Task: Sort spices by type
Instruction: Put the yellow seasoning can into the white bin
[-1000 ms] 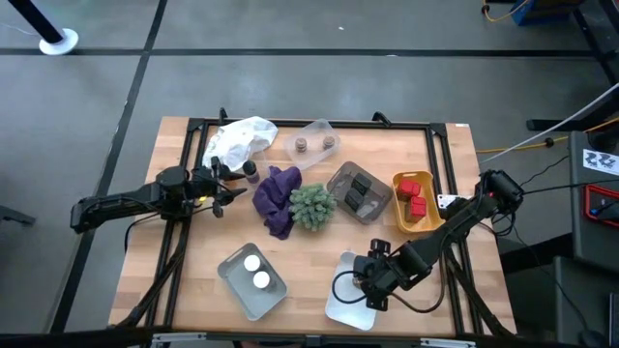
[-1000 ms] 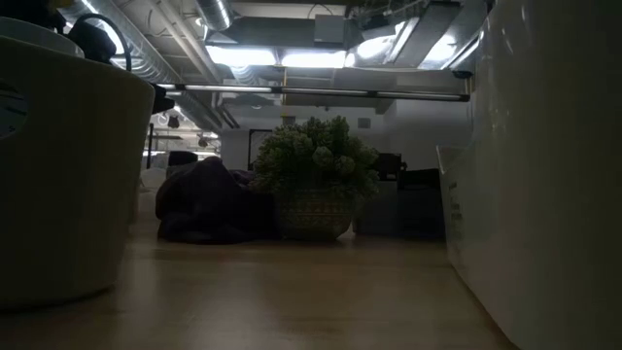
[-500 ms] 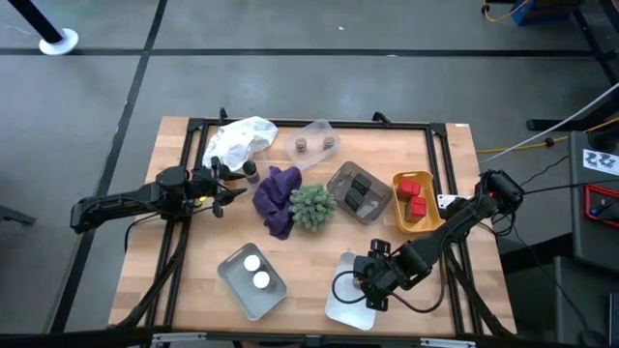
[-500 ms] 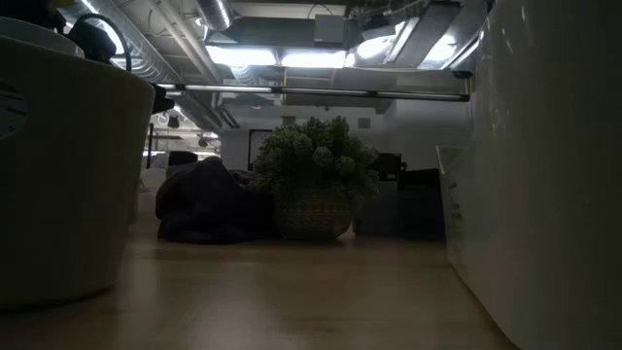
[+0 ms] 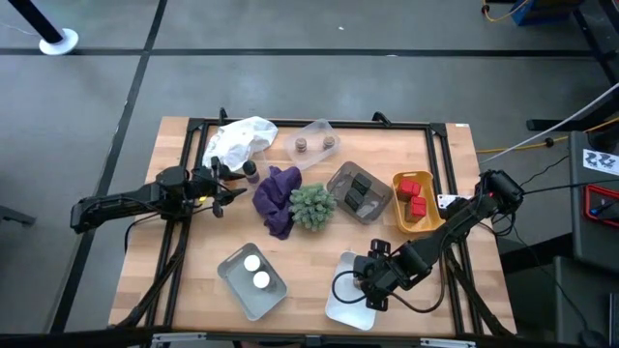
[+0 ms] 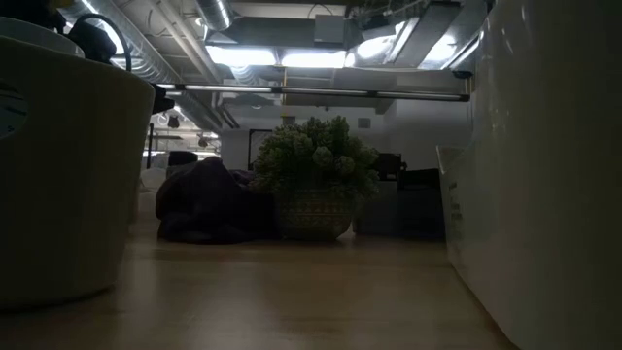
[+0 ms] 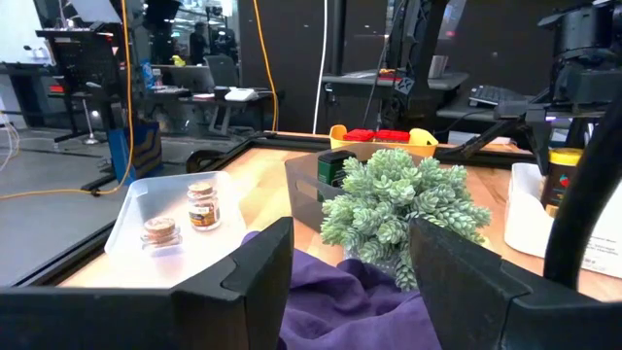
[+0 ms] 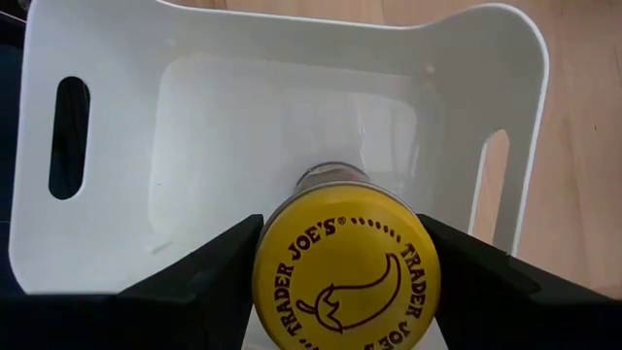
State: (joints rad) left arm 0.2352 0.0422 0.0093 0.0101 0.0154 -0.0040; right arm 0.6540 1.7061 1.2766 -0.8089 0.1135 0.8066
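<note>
My right gripper point(image 5: 369, 282) is shut on a yellow-lidded spice jar point(image 8: 345, 272) over the white tray point(image 8: 107, 87) at the table's near right. The jar also shows in the left wrist view point(image 7: 559, 180). My left gripper point(image 5: 224, 189) is open and empty at the table's left, beside the purple cloth point(image 5: 276, 198); a dark jar point(image 5: 250, 171) stands just beyond it. Two brown-capped jars point(image 7: 180, 216) stand in a clear tray point(image 5: 315, 143), dark tins in a grey bin point(image 5: 358, 191), red tins in a yellow bin point(image 5: 414, 201), and two white-capped jars in a grey tray point(image 5: 253, 278). My right gripper pinches the yellow-lidded jar between its two fingers point(image 8: 209, 267), one on each side, at the lid's rim point(image 8: 264, 261). The fingers come from above, pointing down. The jar stands upright, lid up, inside the white tray's walls; whether its base rests on the tray floor is hidden.
The spiky green plant point(image 5: 311, 205) stands mid-table next to the purple cloth. A crumpled white thing point(image 5: 237, 138) lies at the far left. A black frame point(image 5: 319, 124) runs round the table's edges. Bare wood lies between the grey tray and the white tray.
</note>
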